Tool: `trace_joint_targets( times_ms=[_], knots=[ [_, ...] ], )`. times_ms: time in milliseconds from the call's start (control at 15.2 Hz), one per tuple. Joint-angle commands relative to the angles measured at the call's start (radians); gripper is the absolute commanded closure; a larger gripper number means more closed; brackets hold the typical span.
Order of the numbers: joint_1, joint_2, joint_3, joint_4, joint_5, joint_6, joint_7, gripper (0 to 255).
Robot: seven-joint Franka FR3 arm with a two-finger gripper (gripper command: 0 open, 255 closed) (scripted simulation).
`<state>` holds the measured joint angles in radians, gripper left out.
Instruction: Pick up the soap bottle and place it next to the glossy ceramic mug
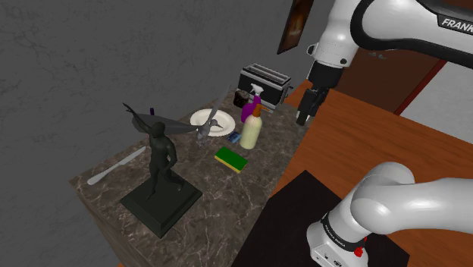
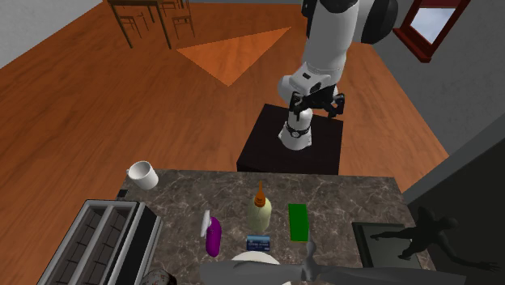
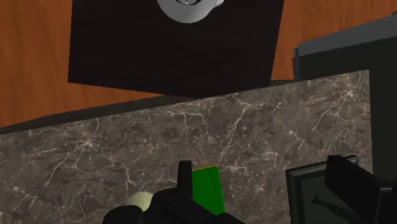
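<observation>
The soap bottle (image 1: 252, 127), cream with an orange cap, stands upright on the dark marble counter (image 1: 220, 193) next to a purple spray bottle (image 1: 248, 106). In the second exterior view the soap bottle (image 2: 259, 212) is near the counter's middle, and a white mug (image 2: 144, 173) sits apart at the counter's corner by the toaster (image 2: 101, 243). My gripper (image 1: 305, 115) hangs open well above the counter's edge, to the shoulder view's right of the bottle. In the wrist view the fingers (image 3: 184, 181) stand wide apart with nothing clasped, and the bottle (image 3: 140, 202) shows beside one of them.
A green sponge (image 1: 230, 159) lies close to the bottle. A white plate (image 1: 211, 121) and a small blue item (image 2: 259, 242) sit behind it. A dark statue (image 1: 161, 171) on a square base and a knife (image 1: 115, 167) occupy the counter's other end. My black stand (image 2: 291, 138) rests on wooden floor.
</observation>
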<state>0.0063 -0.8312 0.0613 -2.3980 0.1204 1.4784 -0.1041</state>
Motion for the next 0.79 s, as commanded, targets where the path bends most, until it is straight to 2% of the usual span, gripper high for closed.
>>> trace_joint_targets(
  times_ms=[0,726],
  knots=[
    [0.000,0.000,0.000,0.000,0.000,0.000,0.000,0],
    [-0.031,0.318,-0.071,0.037,-0.077,0.336,-0.149,0]
  ],
)
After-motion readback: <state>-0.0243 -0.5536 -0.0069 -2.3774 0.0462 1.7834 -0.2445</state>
